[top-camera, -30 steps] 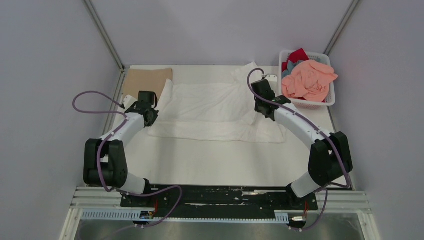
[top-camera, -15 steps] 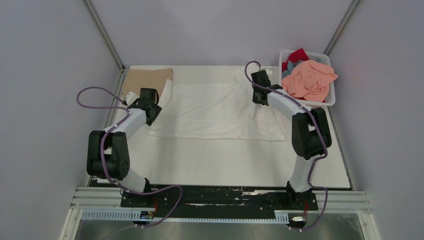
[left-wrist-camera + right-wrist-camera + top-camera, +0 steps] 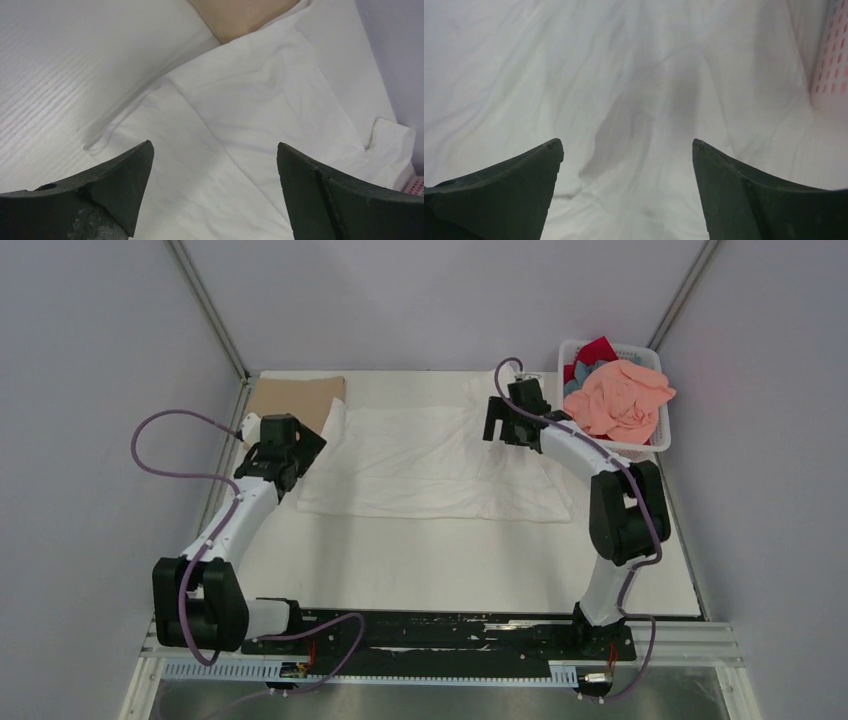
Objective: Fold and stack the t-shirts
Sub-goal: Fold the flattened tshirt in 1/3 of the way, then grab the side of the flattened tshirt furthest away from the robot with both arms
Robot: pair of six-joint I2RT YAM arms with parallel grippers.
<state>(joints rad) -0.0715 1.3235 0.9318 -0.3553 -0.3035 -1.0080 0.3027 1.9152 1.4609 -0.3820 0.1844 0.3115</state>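
A white t-shirt lies spread flat across the far middle of the table. My left gripper hovers open over its left edge; the left wrist view shows only white cloth between the spread fingers of the gripper. My right gripper stands open above the shirt's far right part, its jaws wide apart over wrinkled white fabric. A folded tan t-shirt sits at the far left corner, its edge just past the white one.
A white lattice basket at the far right holds a salmon pink shirt, a red one and a grey-blue one. Its wall is close to my right gripper. Grey walls enclose the table.
Both grippers went from shut to open and let go of the white t-shirt. The right gripper moved toward the far side and slightly left; the left gripper mainly rose.
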